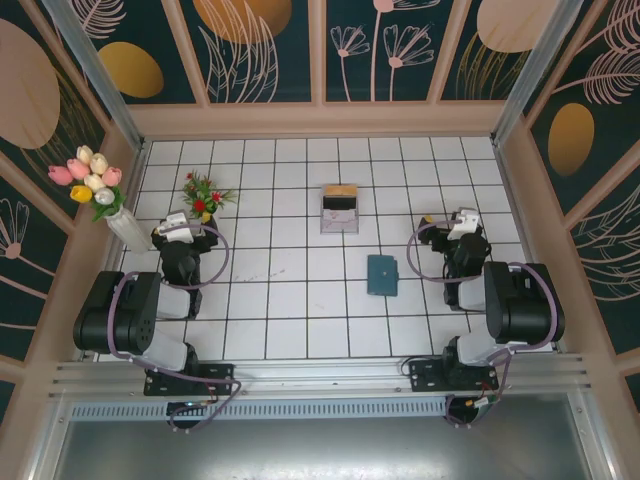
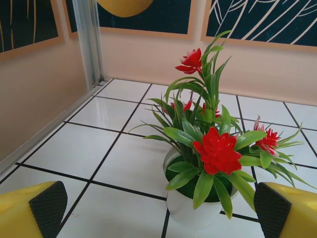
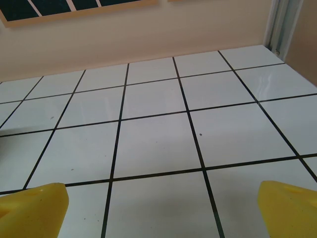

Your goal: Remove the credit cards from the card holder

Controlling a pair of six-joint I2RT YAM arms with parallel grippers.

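The card holder [image 1: 382,275] is a small dark teal wallet, lying folded shut on the white tiles a little right of centre. The credit cards are hidden. My left gripper [image 1: 188,226] sits at the left, well away from the wallet. In its wrist view it is open [image 2: 161,210], its yellow fingers [image 2: 34,210] wide apart at the bottom corners and nothing held. My right gripper [image 1: 462,222] stands to the right of the wallet and slightly beyond it. It is open too [image 3: 163,208], with bare tile between its yellow fingertips [image 3: 290,208].
A white pot of red flowers [image 2: 208,148] [image 1: 205,195] stands just ahead of the left gripper. A vase of tulips [image 1: 98,185] is at the far left wall. A grey stand with a tan edge and black insert [image 1: 339,208] sits beyond the wallet.
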